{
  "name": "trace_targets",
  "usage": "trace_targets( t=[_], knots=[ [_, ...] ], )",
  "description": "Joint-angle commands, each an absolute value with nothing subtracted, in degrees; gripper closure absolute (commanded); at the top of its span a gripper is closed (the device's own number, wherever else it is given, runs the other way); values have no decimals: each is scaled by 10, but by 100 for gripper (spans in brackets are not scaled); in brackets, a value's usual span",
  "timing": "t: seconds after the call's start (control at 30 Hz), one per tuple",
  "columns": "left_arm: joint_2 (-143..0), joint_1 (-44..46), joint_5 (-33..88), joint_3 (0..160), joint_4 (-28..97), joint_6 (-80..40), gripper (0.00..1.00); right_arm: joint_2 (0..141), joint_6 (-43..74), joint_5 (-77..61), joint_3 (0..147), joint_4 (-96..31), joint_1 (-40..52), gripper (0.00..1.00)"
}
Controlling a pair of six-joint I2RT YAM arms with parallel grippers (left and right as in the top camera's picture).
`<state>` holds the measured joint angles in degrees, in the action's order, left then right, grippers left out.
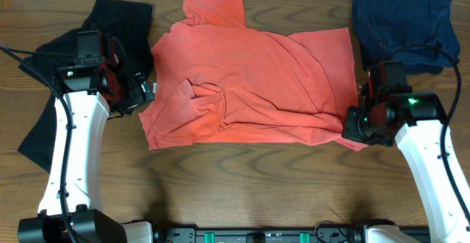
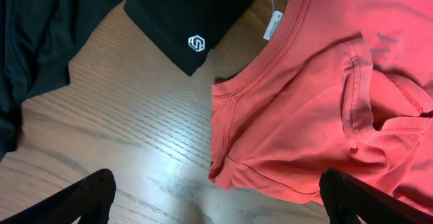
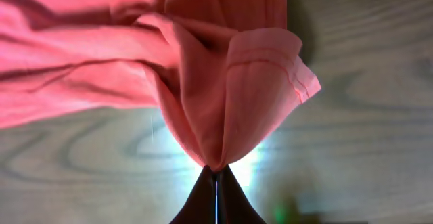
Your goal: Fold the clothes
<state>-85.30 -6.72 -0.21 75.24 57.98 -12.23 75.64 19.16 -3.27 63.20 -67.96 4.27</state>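
T-shirt (image 1: 242,89) lies mid-table, mostly spread but rumpled. One sleeve sticks up at the far edge, and there are loose creases and a flipped-over flap near the lower left. The neck opening points to your left side, and a white tag (image 2: 272,25) shows by the collar. No clean fold line anywhere, so I'd call this early: at best the shirt is being laid out or the first fold is just starting.

Right fingers (image 3: 203,207) are clamped tight on a bunched, hemmed corner of the T-shirt at its near right end, with cloth gathered right at the tips. Left fingers (image 2: 81,197) are spread wide and hold nothing. They hover over bare table (image 1: 242,177) just beside the collar, without touching the cloth.

Black garment (image 1: 117,23), with a white logo (image 2: 196,43), sits crumpled at the far left, partly under your left arm. Navy garment (image 1: 404,23) is heaped at the far right. Neither looks folded.

Left to do, by my read: flatten and fold the T-shirt fully, then both other pieces. Nearly the whole job remains.
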Motion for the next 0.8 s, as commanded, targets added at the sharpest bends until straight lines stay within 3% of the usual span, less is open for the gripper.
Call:
trace_targets(
  t=[0.0,0.77],
  knots=[
    [-856,-69,-7,752,579,-125,2,729,175,-38,658,-682,50,99],
    [-857,-68,-7,752,577,-125,2,739,174,-4,658,-572,49,99]
  ],
)
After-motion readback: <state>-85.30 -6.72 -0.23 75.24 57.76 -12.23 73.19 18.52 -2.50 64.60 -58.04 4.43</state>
